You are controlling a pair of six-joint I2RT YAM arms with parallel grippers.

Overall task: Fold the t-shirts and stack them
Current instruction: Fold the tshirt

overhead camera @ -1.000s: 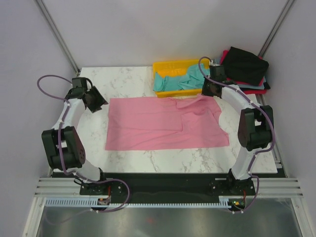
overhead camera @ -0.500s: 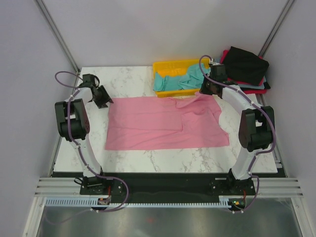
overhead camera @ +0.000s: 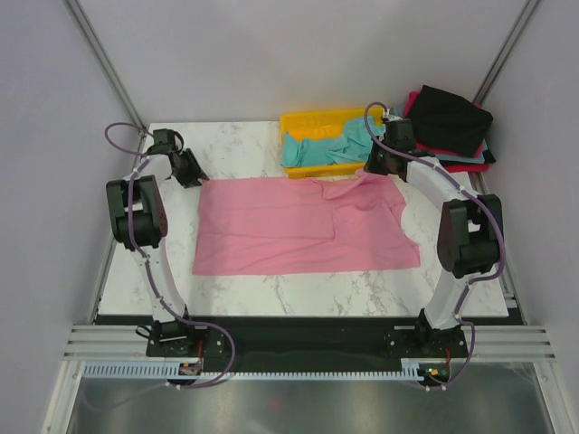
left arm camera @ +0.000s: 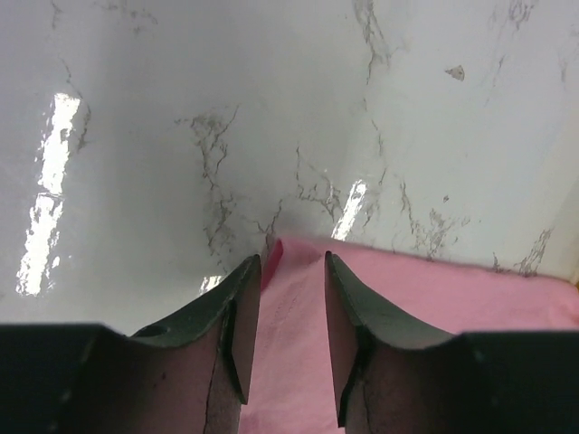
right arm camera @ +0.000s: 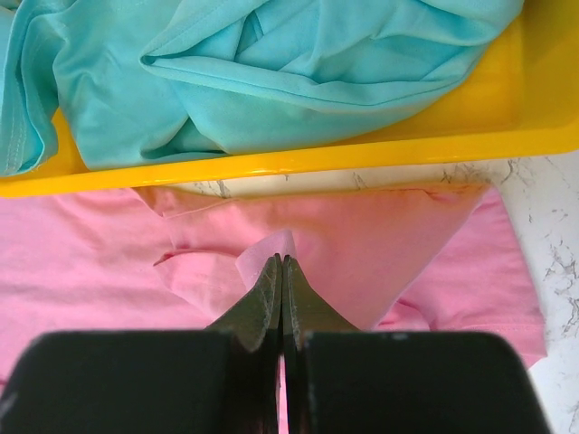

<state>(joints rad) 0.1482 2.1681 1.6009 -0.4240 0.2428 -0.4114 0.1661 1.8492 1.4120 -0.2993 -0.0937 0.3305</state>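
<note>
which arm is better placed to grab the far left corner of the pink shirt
Left. The left hand hangs open right over that corner of the pink t-shirt, the corner between its fingers. The right hand is shut on the shirt's far right edge by the yellow tray.

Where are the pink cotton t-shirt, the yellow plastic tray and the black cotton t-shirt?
pink cotton t-shirt point(overhead camera: 289, 231), top view, mid-body.
yellow plastic tray point(overhead camera: 318, 116), top view, far rim.
black cotton t-shirt point(overhead camera: 450, 116), top view, middle.

- The spread t-shirt point(overhead camera: 303, 226) lies across the middle of the table point(overhead camera: 235, 149).
- Just behind it, the tray point(overhead camera: 308, 117) holds 1 crumpled t-shirt point(overhead camera: 321, 149).
- The folded t-shirts point(overhead camera: 450, 122) are stacked right of the tray.
</note>
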